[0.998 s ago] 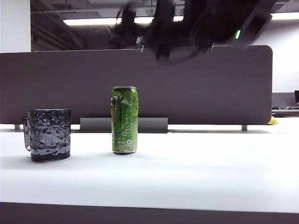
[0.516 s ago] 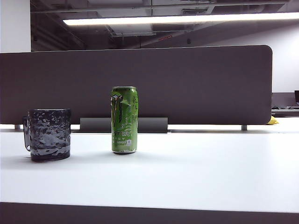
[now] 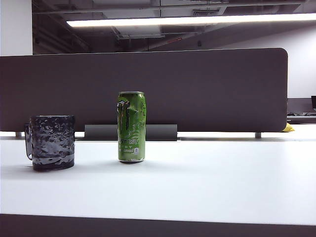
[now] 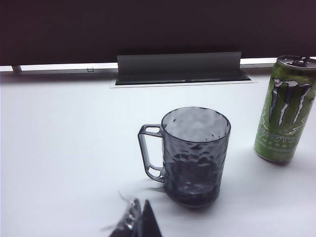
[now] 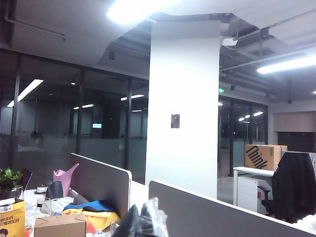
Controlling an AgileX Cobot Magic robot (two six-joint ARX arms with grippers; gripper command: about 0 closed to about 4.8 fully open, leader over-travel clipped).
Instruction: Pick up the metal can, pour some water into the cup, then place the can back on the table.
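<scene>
The metal can (image 3: 132,127), bright green with a black claw logo, stands upright on the white table (image 3: 207,182) left of centre; it also shows in the left wrist view (image 4: 285,109). The cup (image 3: 51,141), a dark bumpy mug with a side handle, stands to the can's left, apart from it (image 4: 195,155). My left gripper (image 4: 139,217) is shut with nothing in it, low over the table just short of the cup. My right gripper (image 5: 143,217) is shut on nothing and points up and away at the office, far from the can. Neither arm shows in the exterior view.
A dark grey partition (image 3: 148,89) runs along the back of the table, with a grey cable tray (image 3: 131,132) at its foot behind the can. In the right wrist view lie other desks, partitions and a white pillar (image 5: 183,108).
A second ago the dark arm hung blurred across the top of the exterior view; it has since left that view. The can and cup have not moved.
</scene>
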